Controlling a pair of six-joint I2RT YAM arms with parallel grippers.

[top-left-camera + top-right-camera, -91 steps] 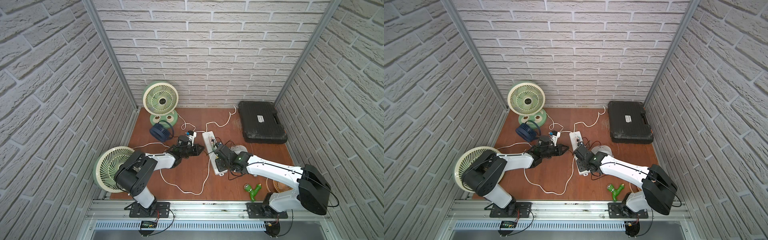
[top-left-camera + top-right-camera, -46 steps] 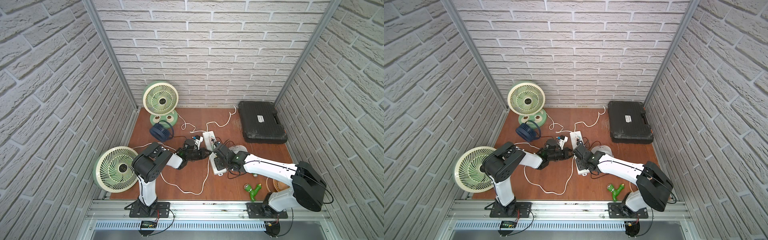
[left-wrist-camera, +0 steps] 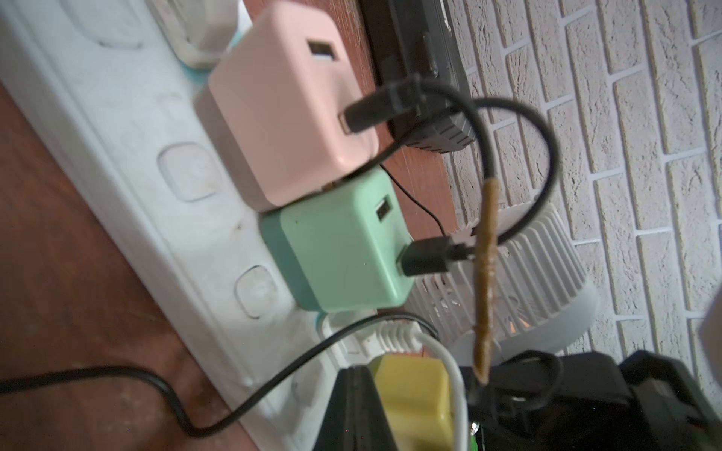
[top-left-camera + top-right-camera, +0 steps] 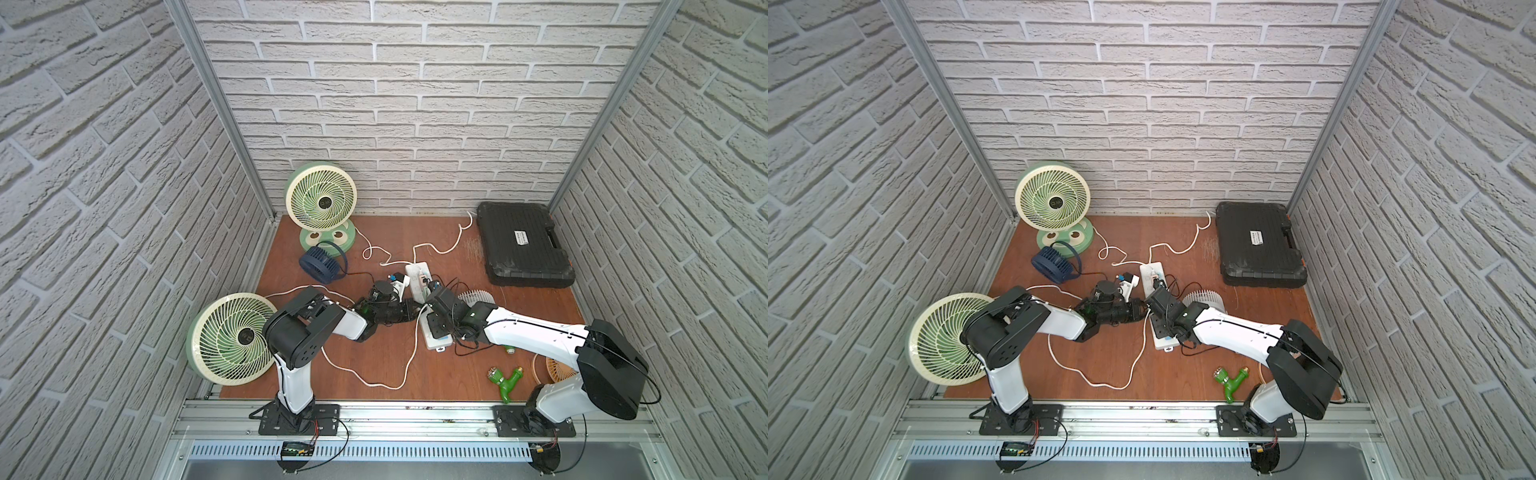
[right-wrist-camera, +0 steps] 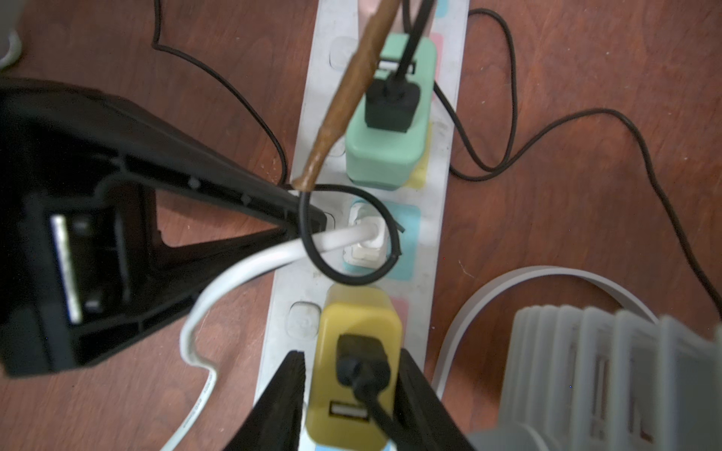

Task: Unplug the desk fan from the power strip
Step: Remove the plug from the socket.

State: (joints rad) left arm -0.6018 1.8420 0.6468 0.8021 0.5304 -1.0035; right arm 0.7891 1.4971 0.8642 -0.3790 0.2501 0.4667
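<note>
On the right arm (image 4: 536,334) the jaws are narrowed onto the yellow adapter (image 5: 353,312), bearing on both of its sides where it sits plugged into the power strip (image 5: 428,242). On the left arm (image 4: 349,324) the jaws are pressed together into one black wedge. Its tip rests at the strip's edge, just beside the white plug (image 5: 367,234) in the blue socket next along. A black cable (image 5: 351,279) loops round that tip, and whether the tip nips the white cord (image 5: 250,271) cannot be told. Beyond the plug stand a green adapter (image 5: 390,148) and a pink adapter (image 3: 289,97). A small white fan (image 5: 605,371) crowds the outer side of the right jaws. The strip lies in the middle of the desk (image 4: 457,386), lengthwise front to back. Bare wood opens toward the front rail, crossed by a loop of cord, and the black case (image 4: 523,249) sits well apart at the back.
</note>
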